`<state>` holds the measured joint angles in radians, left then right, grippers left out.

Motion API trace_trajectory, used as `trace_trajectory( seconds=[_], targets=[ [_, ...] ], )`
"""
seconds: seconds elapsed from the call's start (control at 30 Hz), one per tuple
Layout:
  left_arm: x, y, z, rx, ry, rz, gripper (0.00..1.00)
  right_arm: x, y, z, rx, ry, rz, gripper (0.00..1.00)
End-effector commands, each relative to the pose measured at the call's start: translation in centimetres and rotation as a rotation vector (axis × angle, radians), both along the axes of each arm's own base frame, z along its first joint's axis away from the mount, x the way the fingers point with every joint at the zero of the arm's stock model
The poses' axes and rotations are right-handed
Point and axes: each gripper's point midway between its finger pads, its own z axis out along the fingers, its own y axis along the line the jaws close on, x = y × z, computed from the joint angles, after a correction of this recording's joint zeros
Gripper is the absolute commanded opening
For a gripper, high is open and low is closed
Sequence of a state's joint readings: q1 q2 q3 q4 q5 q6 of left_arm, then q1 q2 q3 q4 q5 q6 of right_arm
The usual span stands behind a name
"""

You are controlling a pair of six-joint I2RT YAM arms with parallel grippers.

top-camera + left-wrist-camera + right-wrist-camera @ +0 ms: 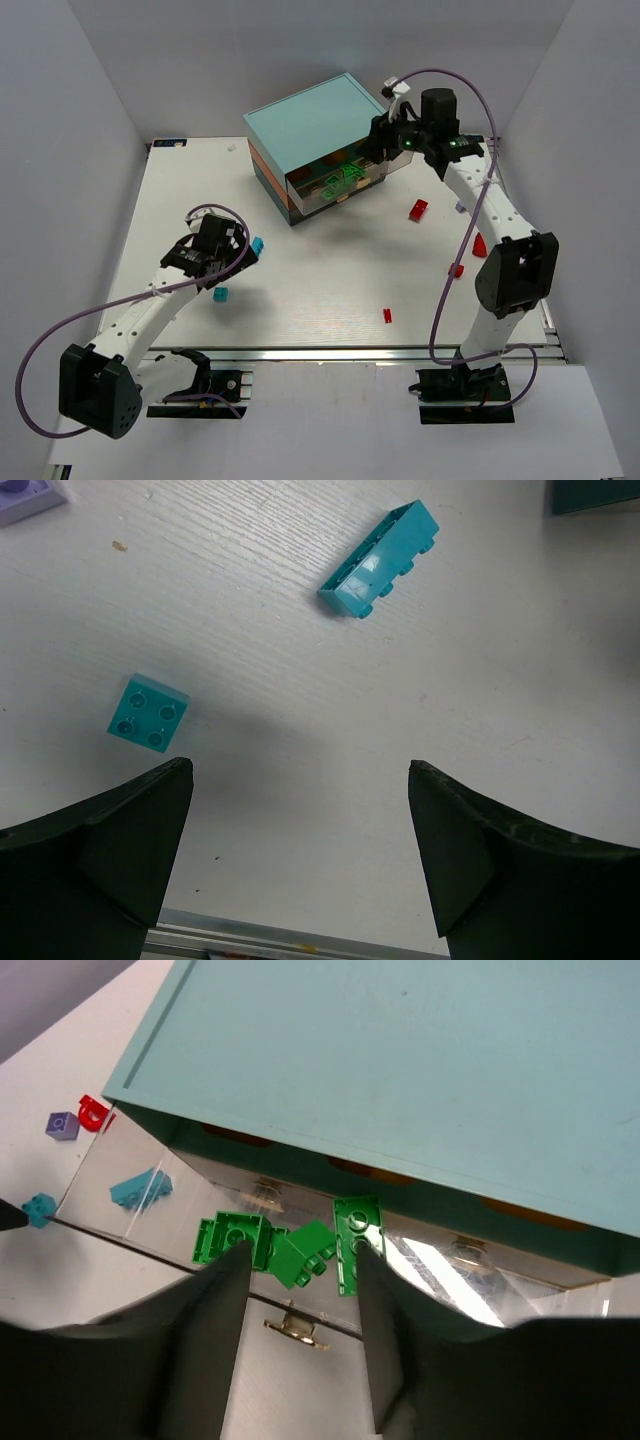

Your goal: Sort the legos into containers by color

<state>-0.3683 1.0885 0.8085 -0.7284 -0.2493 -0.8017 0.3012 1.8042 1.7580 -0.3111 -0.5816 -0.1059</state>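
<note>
Grey walls boxed in a white table (330, 300), with the teal-topped chest (315, 120) at its far side and one clear drawer (120, 1230) pulled out toward the arms. The right gripper (302, 1255) hung over that drawer with its jaws parted and nothing clamped; the green legos (240, 1238) lay heaped inside, just below the fingertips. To finish this drop well, that arm would probably need to rise straight up, clear of the drawer's thin walls, before swinging toward the red bricks (418, 209) scattered on its own side, since a sideways drag might shove the drawer or the chest. The left gripper (300, 768) hovered wide open and empty above the table, with a long cyan brick (380, 560) and a square cyan brick (148, 712) lying apart ahead of it. It would likely do best to centre on one brick and square its jaws across the brick's flat sides before descending.
</note>
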Motion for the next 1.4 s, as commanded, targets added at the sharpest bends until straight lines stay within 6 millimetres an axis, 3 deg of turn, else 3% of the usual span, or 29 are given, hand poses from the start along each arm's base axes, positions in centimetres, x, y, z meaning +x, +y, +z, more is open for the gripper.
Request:
trace_trajectory(
  seconds=[0.0,0.07,0.1,0.13,0.2,0.23,0.27,0.3,0.37,0.43,0.47,0.53,0.67,0.8,1.07,1.1,1.37],
  targets=[
    [0.6,0.1,0.3,0.002,-0.021,0.003,0.98,-1.5,-1.0,6.8,0.086,-0.112,0.009,0.5],
    [0.8,0.1,0.5,0.008,-0.026,0.006,0.98,-1.7,-2.7,7.4,0.109,-0.083,-0.045,0.26],
    [0.9,0.1,0.4,0.009,-0.028,0.007,0.98,-1.4,-3.5,7.2,0.118,-0.058,-0.102,0.0],
    [0.9,0.1,0.4,0.005,-0.028,0.007,0.98,-0.5,-5.8,7.0,0.127,-0.035,-0.183,0.0],
    [1.0,-0.2,0.1,-0.004,-0.029,0.003,0.96,-1.2,-7.3,6.0,0.164,0.036,-0.234,0.0],
    [1.1,-0.2,0.0,-0.008,-0.031,0.001,0.96,-0.8,-9.9,5.6,0.176,0.047,-0.294,0.0],
    [1.2,-0.4,-0.2,-0.015,-0.033,-0.002,0.95,-1.3,-10.9,6.5,0.205,0.031,-0.318,0.0],
    [1.3,-0.3,-0.4,-0.023,-0.031,0.003,0.94,-1.6,-12.4,4.5,0.206,0.072,-0.349,0.0],
    [1.4,-0.5,-0.4,-0.027,-0.035,0.0,0.94,-2.4,-14.8,4.5,0.191,0.034,-0.385,0.0],
    [1.8,-0.5,-0.1,-0.024,-0.049,-0.004,0.94,-3.7,-15.1,2.1,0.117,0.039,-0.355,0.0],
    [1.9,-0.5,0.1,-0.023,-0.055,-0.005,0.95,-3.9,-14.9,1.5,0.114,0.053,-0.35,0.0],
    [2.3,-0.4,0.5,-0.012,-0.071,-0.008,0.96,-4.6,-15.1,-1.7,0.027,0.091,-0.322,0.0],
    [2.9,0.1,0.6,0.039,-0.062,-0.012,0.97,-4.6,-14.4,-4.7,-0.009,0.151,-0.284,0.0],
    [3.6,0.4,1.1,0.067,-0.062,-0.002,0.97,-3.3,-11.3,-4.4,0.017,0.137,-0.245,0.0],
    [3.4,0.5,1.2,0.057,-0.064,0.016,0.97,-0.5,-7.8,-5.0,0.046,0.186,-0.252,0.0],
    [3.3,0.6,1.4,0.058,-0.069,0.02,0.97,0.0,-7.5,-5.8,0.039,0.203,-0.26,0.0],
    [3.2,1.0,1.6,0.079,-0.054,0.031,0.98,3.2,-2.9,-4.5,0.093,0.163,-0.246,0.0]
  ],
)
